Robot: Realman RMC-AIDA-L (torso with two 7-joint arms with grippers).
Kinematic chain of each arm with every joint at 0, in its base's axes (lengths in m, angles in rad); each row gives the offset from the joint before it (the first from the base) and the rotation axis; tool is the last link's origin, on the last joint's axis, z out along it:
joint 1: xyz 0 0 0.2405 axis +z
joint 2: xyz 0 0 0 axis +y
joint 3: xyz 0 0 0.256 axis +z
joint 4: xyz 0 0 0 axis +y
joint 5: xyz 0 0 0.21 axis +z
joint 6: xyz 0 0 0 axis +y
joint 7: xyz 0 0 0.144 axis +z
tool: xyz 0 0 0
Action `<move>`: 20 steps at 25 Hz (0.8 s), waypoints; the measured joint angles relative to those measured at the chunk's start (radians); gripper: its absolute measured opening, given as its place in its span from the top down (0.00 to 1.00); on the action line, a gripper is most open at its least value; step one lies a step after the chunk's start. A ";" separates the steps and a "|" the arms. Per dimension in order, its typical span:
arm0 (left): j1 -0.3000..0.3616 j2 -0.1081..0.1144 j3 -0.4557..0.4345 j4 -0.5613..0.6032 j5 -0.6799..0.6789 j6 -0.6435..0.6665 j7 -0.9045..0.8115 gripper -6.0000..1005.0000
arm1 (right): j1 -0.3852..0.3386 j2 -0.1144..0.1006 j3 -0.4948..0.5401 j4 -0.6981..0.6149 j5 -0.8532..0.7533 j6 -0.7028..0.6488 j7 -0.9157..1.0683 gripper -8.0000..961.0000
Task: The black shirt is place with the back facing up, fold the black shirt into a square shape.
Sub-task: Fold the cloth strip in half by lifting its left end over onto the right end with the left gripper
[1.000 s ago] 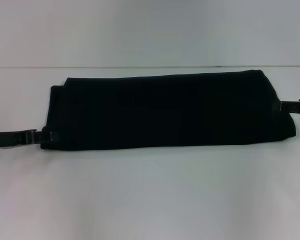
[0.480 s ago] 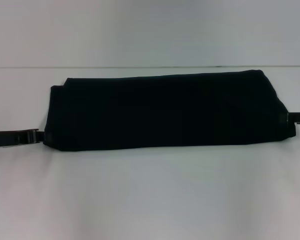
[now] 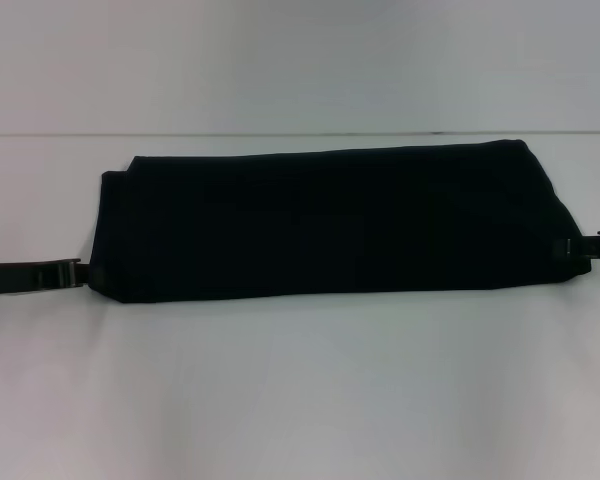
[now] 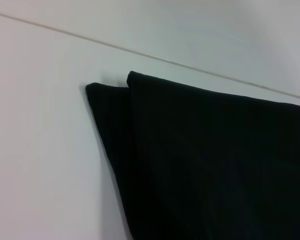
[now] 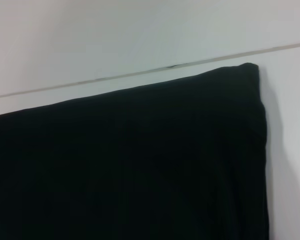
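Head view shows the black shirt (image 3: 330, 222) folded into a long band mid-table, left gripper (image 3: 80, 274) at nine o'clock, right gripper (image 3: 580, 246) at three, jaw state untellable; both should pinch corners evenly before folding across.

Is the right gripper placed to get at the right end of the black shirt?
Probably yes: the right gripper is already at the black shirt's right end, near its front corner, nothing between them.

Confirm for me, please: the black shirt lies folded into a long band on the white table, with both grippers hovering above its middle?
Not quite. The head view shows the left gripper and right gripper at opposite ends of the black shirt, not above its middle. The rest holds.
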 joint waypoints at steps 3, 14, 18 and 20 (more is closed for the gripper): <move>-0.001 0.000 -0.001 0.000 0.000 0.000 0.000 0.97 | 0.001 0.006 -0.005 0.001 0.000 0.016 -0.013 0.38; 0.000 0.000 -0.003 -0.002 0.000 -0.002 0.009 0.95 | -0.001 0.014 -0.008 0.038 0.000 0.083 -0.040 0.65; 0.000 0.000 -0.003 -0.007 0.000 -0.003 0.010 0.94 | -0.008 0.015 -0.005 0.043 0.001 0.090 -0.053 0.91; 0.000 0.001 -0.003 -0.009 0.000 -0.003 0.010 0.94 | -0.018 0.014 0.000 0.038 0.005 0.084 -0.058 0.95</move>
